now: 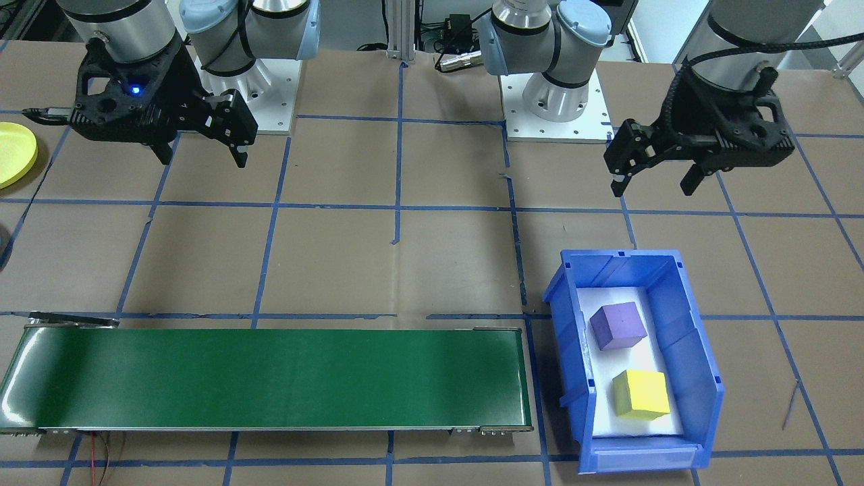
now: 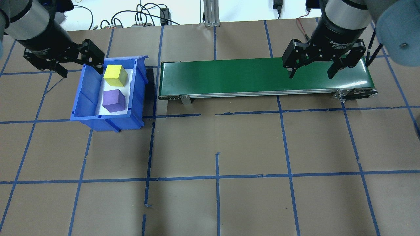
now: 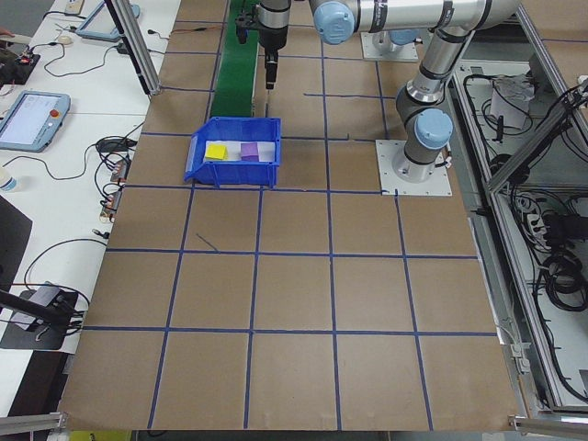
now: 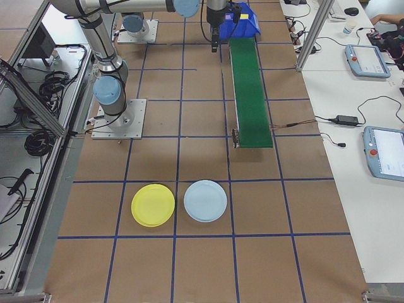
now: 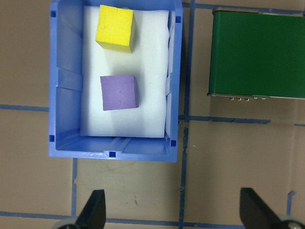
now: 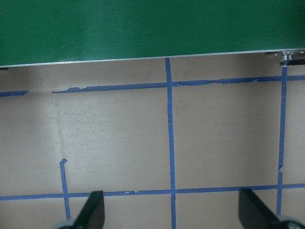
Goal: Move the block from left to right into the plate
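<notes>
Two cubes lie on white foam in a blue bin point(image 2: 86, 98) on my left side: a yellow cube point(image 2: 115, 75) point(image 5: 115, 27) and a purple cube point(image 2: 114, 101) point(image 5: 119, 92). My left gripper point(image 2: 82, 72) point(image 1: 652, 190) hangs high near the bin, open and empty, clear of both cubes. The right gripper point(image 2: 310, 76) point(image 1: 202, 162) hovers open and empty by the right end of the green conveyor point(image 2: 229, 77). The yellow plate point(image 4: 153, 204) point(image 1: 13, 154) lies flat on the table at the robot's far right.
A pale blue plate point(image 4: 205, 201) lies beside the yellow one. The conveyor runs between the bin and the plates' end. Blue tape lines grid the brown table point(image 2: 216, 144). Both arm bases point(image 1: 553, 101) stand at the robot's edge.
</notes>
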